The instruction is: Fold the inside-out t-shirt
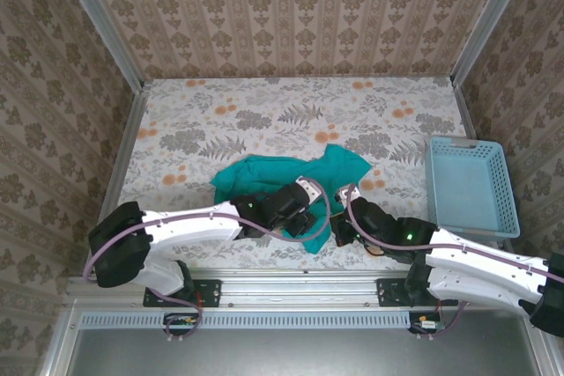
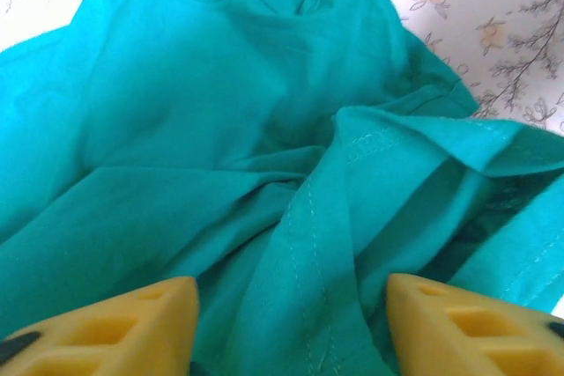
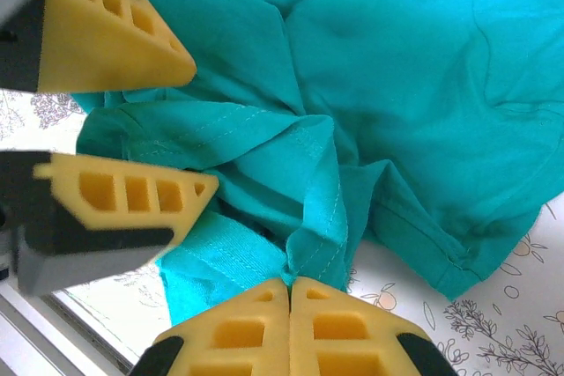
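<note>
The inside-out t-shirt (image 1: 291,175) lies crumpled in a teal heap at the near middle of the table. At its near edge my left gripper (image 1: 308,224) stands open. In the left wrist view its yellow fingers (image 2: 132,328) stand wide apart, with a stitched fold of the t-shirt (image 2: 308,244) lying between them. Just to the right, my right gripper (image 1: 342,231) is shut. In the right wrist view its gripper (image 3: 289,286) pinches a hemmed edge of the t-shirt (image 3: 317,209) at the fingertips. The left gripper's fingers (image 3: 123,195) show at the left of that view.
A light-blue slotted basket (image 1: 470,187) stands at the right edge of the table. The floral tablecloth (image 1: 220,121) stretches bare behind and to the left of the shirt. Papered walls close in the back and both sides.
</note>
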